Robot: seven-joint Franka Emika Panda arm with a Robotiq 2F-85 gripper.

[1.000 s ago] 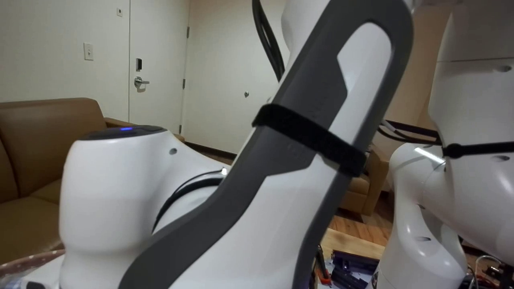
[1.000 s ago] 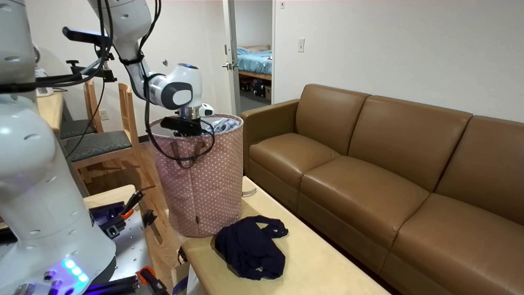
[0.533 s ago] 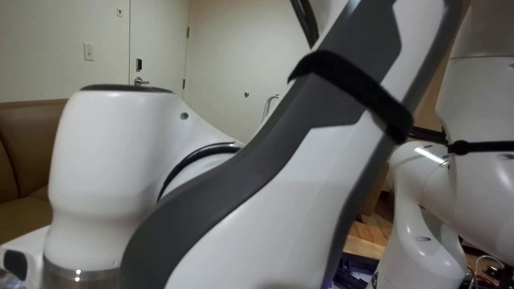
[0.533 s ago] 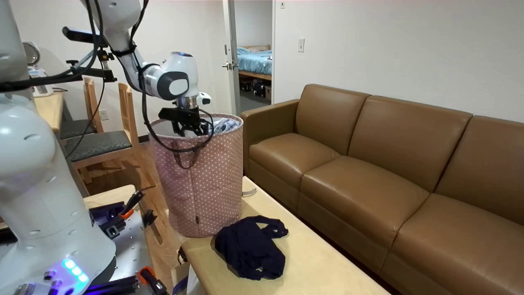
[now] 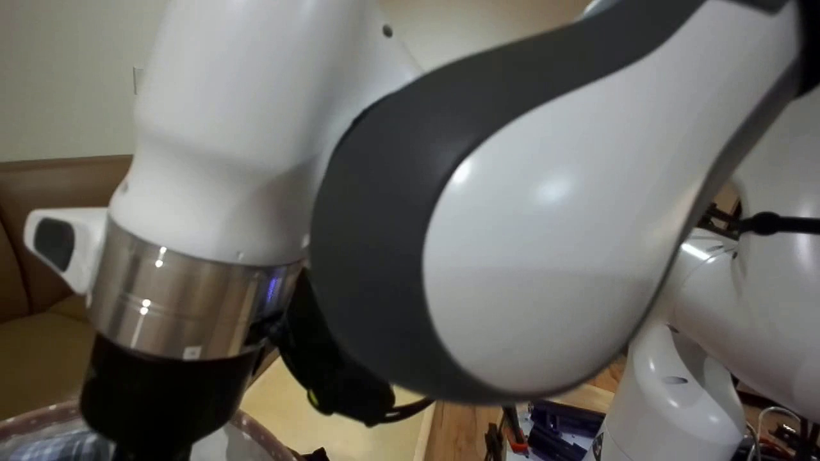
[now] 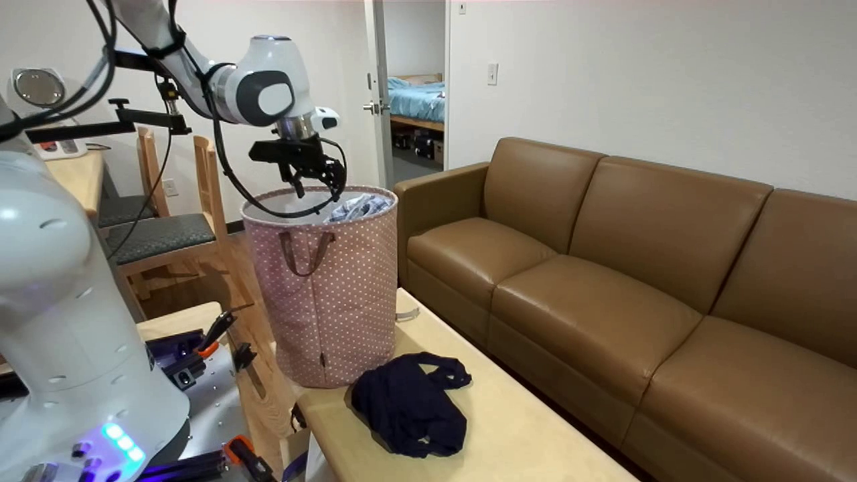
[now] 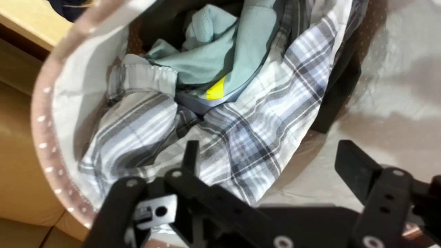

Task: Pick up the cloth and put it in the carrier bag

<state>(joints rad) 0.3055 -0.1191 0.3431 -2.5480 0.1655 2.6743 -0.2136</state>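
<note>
The cloth [image 7: 260, 137], checked in grey, blue-grey and white, lies crumpled inside the carrier bag [image 7: 43, 137]. In an exterior view the bag [image 6: 355, 288] is a tall, pink, white-dotted container, and a bit of the cloth [image 6: 361, 207] shows at its mouth. Over that mouth hangs my gripper [image 6: 316, 192], pointing down. The wrist view has the gripper [image 7: 271, 158] open, its fingers far apart and nothing held between them; the cloth lies below the left finger, the pale lining below the right. Another exterior view shows the cloth [image 5: 61, 445] beside the dark gripper body, fingertips cut off.
Pale green fabric [image 7: 213, 62] with a yellow patch sits in the bag with the cloth. A navy garment [image 6: 412, 408] lies on the wooden table [image 6: 522, 442] at the bag's foot. Behind stands a brown sofa [image 6: 569, 294]. A cable [image 6: 234, 177] loops from the arm over the bag's rim.
My gripper has risen from inside the bag to above its rim, its fingers coming into sight. The cloth stays behind in the bag. The navy garment has not moved.
</note>
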